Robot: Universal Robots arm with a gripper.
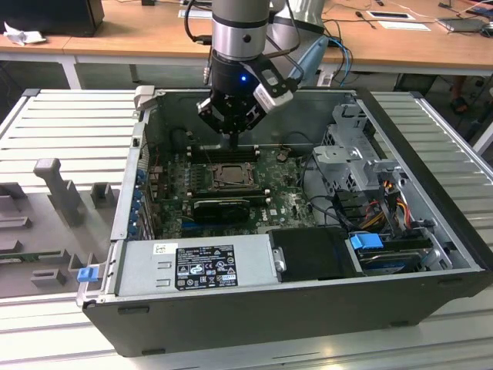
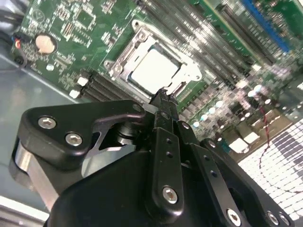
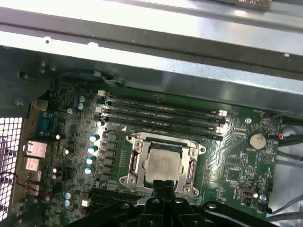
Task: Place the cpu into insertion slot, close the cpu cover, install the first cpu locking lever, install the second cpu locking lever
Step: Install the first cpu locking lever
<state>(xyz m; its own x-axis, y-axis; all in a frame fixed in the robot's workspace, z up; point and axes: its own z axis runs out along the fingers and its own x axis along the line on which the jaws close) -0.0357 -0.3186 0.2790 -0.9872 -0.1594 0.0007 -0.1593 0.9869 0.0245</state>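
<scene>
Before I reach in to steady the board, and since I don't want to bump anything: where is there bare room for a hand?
Free: the ribbed table on the exterior view's right of the case, and the power supply top beside the black shroud. Crowded: around the insertion slot, where the tool hangs, and the cabled drive cage.

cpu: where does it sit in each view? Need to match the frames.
Exterior view: cpu near picture centre, lower in the picture than the end effector.
Second wrist view: cpu, pale square framed in silver, just beyond the end effector tip.
First wrist view: cpu, grey square right at the end effector tip.
Shared landmark: black memory slots running alongside it.
</scene>
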